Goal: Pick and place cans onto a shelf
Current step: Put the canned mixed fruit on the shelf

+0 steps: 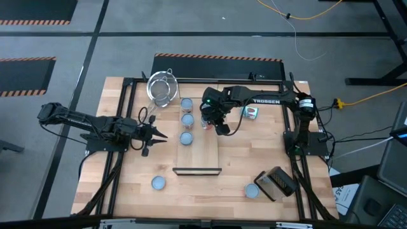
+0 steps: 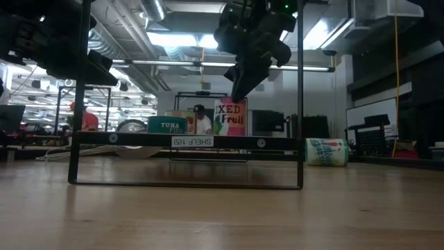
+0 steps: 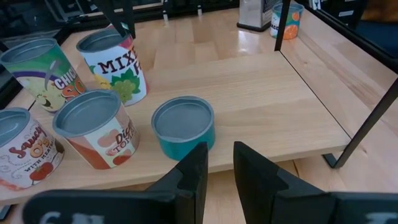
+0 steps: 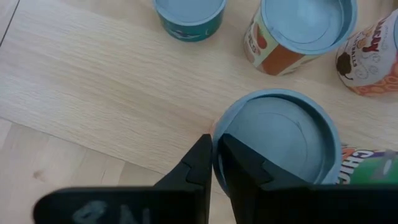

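My right gripper [image 4: 214,163] sits just above the rim of the mixed fruit can [image 4: 277,140], one dark finger down at the rim's edge and the other just beside it with only a sliver between them; I cannot tell whether they are parted enough to have let go. From the side the can [image 2: 230,117] stands upright on the shelf [image 2: 187,142], which I judge to be a placement just finishing. It stands at the far end of the shelf [image 1: 200,149] beside three others in a row [image 1: 186,119], crowded together so the nearer stretch of board stays bare for the rest. That crowding leaves me little room sideways: the neighbouring cans [image 4: 301,28] are near, so I judge straight up is the safe way out. My left gripper [image 3: 219,174] waits over the table just left of the shelf, fingers slightly parted and holding nothing, facing the short teal tuna can [image 3: 183,126]. More cans remain on the tabletop: one on its side [image 1: 252,112], two near the front [image 1: 158,183], [image 1: 252,190].
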Robot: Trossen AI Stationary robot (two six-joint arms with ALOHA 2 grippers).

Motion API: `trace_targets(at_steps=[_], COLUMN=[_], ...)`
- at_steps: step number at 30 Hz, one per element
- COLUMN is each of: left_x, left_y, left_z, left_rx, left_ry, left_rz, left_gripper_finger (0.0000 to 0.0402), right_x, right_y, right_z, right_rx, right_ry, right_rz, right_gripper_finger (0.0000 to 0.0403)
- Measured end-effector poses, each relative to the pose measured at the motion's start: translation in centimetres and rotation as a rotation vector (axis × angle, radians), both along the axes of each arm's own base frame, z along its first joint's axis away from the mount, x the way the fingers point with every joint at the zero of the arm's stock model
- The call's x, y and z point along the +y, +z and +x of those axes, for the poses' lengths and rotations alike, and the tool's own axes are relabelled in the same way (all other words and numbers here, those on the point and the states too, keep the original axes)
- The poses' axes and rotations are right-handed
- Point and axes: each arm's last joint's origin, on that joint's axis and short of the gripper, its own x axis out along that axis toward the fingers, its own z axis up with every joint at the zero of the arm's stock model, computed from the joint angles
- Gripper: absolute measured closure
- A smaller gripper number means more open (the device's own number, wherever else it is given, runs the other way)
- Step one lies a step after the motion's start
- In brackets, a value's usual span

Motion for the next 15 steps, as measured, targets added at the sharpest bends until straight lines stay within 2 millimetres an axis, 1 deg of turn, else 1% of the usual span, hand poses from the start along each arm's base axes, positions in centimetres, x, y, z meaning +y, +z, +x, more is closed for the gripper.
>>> trace_targets(at_steps=[7, 15], left_x=[0.0, 0.0], left_y=[0.0, 0.0], left_z=[0.0, 0.0], left_rx=[0.0, 0.0], left_ry=[0.0, 0.0], left_rz=[0.0, 0.0], left_gripper_finger=[0.0332, 0.0332], right_x=[0.0, 0.01], right_y=[-0.02, 0.07], right_z=[-0.01, -0.05], right_rx=[0.002, 0.002], right_ry=[0.0, -0.002], right_rz=[0.0, 0.001], right_gripper_finger=[0.0355, 0.0294])
